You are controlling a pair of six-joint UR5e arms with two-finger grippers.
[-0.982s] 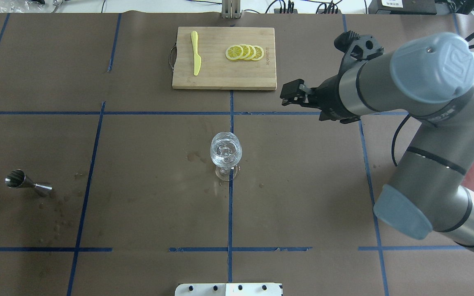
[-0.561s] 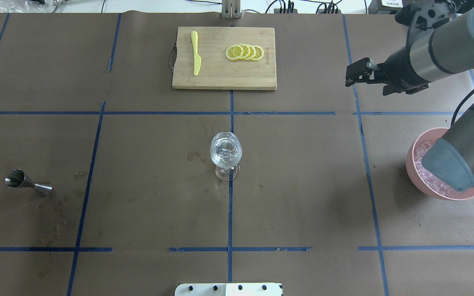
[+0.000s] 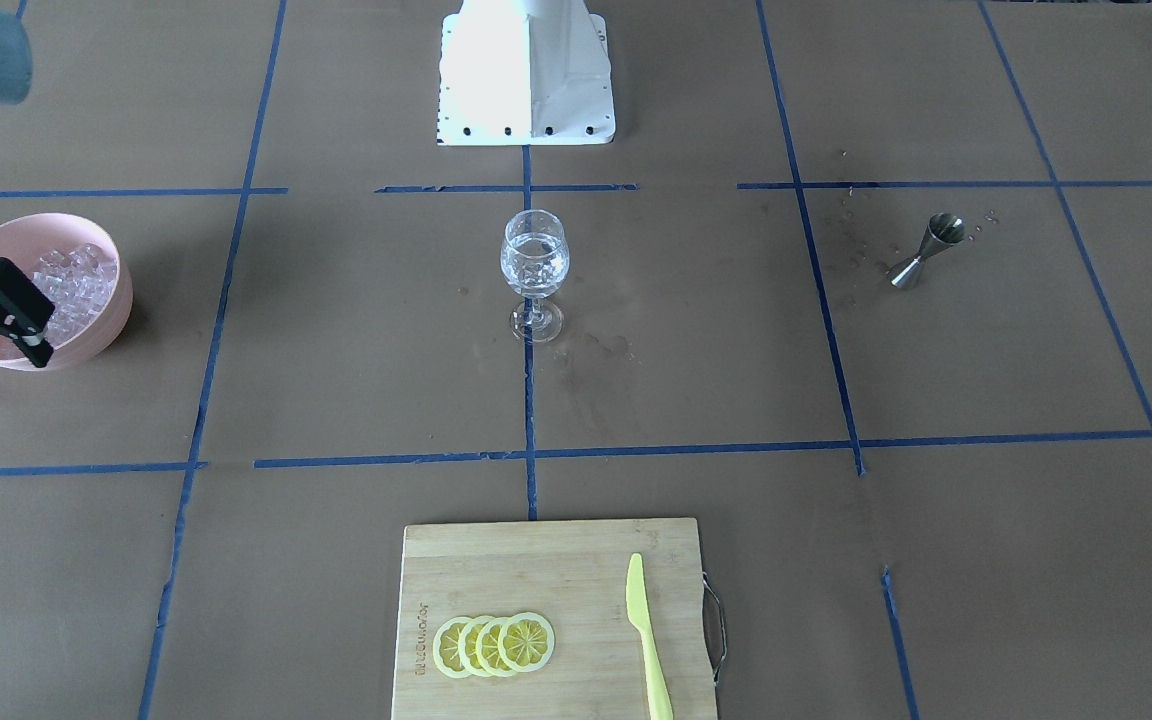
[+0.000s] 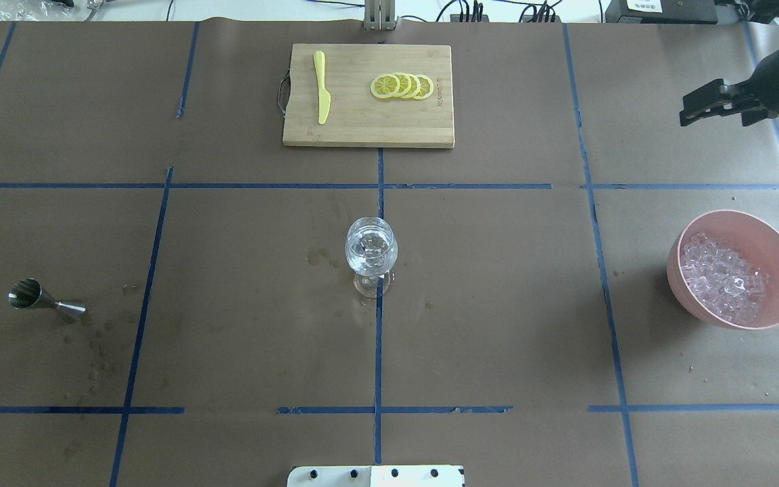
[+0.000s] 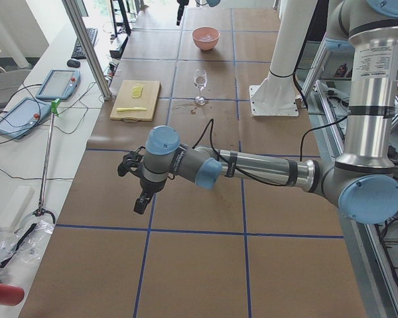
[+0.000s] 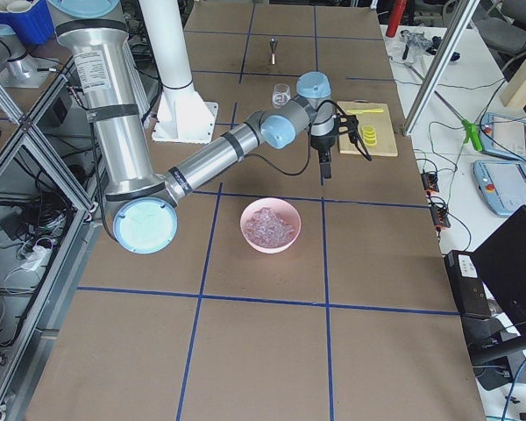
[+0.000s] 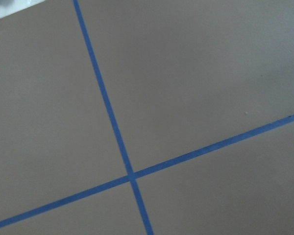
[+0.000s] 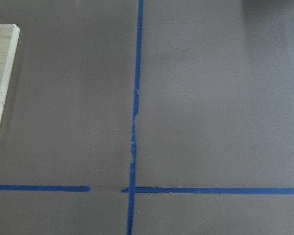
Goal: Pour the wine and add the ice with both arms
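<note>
the right pincer (image 4: 688, 111) has swung away from the glass (image 4: 370, 251) to the worktop's (image 4: 498, 304) far right corner, baring the pink bowl (image 4: 672, 270) and its ice (image 4: 724, 281). cubes seem to sit in the glass, so we judge icing underway. it grips nothing we can see; its gap, like the left pincer's (image 5: 139, 209), we cannot tell. no dark wine shows. we count 1 glass, 1 bowl, 1 tipped jigger (image 4: 44, 302), 4 lemon slices (image 4: 403, 86), 1 knife (image 4: 322, 88).
</note>
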